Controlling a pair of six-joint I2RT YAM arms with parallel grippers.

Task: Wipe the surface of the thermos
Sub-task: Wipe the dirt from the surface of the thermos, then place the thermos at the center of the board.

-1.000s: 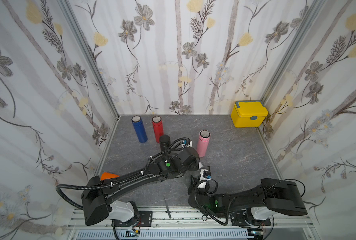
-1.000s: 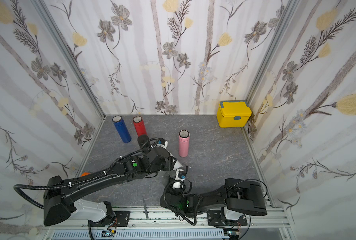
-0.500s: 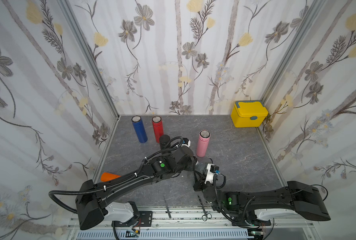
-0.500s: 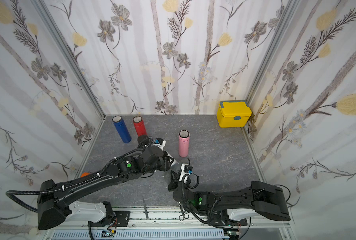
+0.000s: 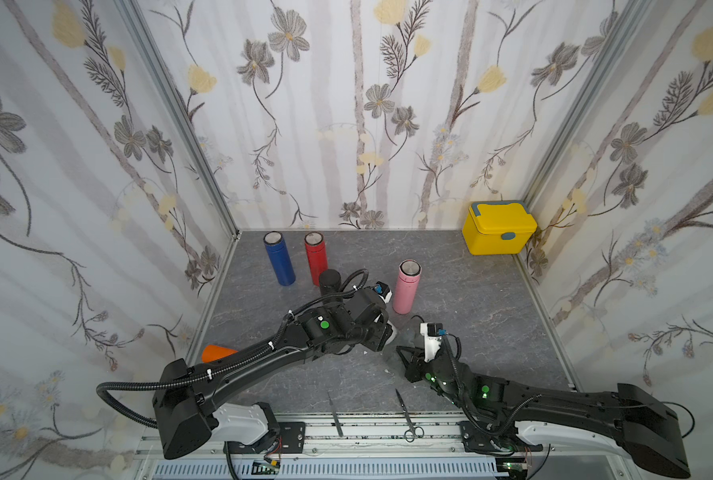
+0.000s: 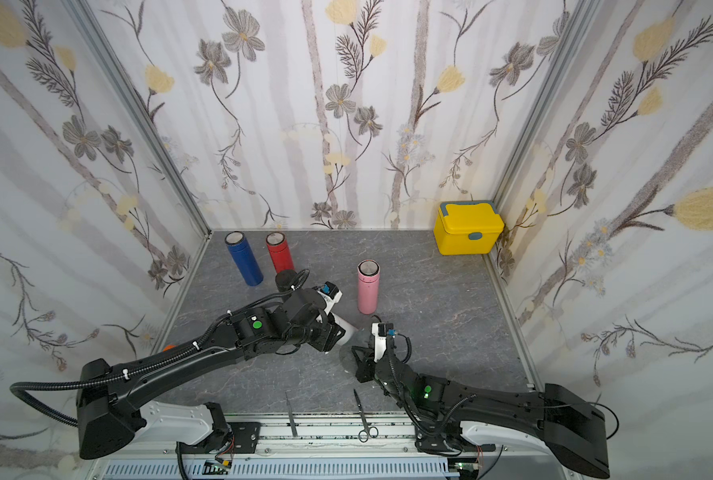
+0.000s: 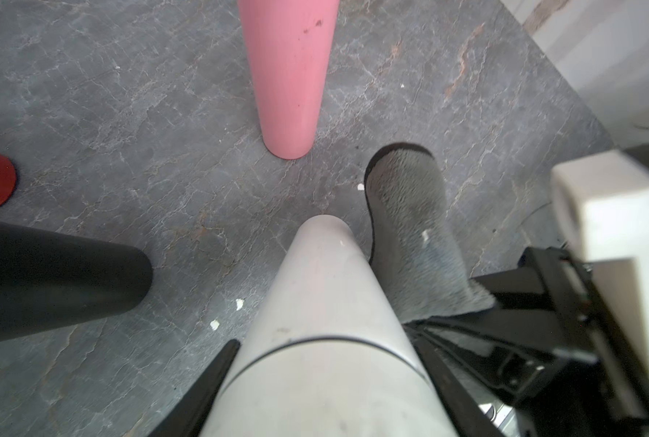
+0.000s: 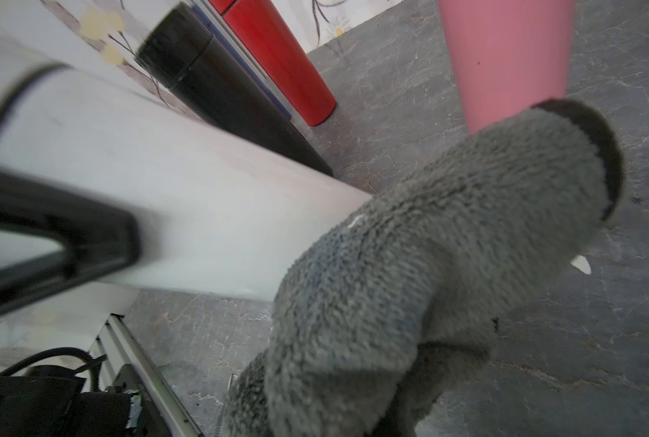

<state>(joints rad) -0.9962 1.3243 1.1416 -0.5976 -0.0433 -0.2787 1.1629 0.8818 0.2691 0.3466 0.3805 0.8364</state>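
Left fingers (image 7: pixel 213 382) are clamped round the white thermos (image 7: pixel 326 302) at its cap end. The body is tilted, its base projecting beyond them. Right fingers (image 7: pixel 512 299) pinch a grey fleecy cloth (image 8: pixel 428 265) lying against that base. Judged rigid, smooth and slippery: hold firmly, clear of the wiped area.

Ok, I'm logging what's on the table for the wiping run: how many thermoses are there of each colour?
Blue thermos: 1
Red thermos: 1
Black thermos: 1
Pink thermos: 1
White thermos: 1
Total: 5
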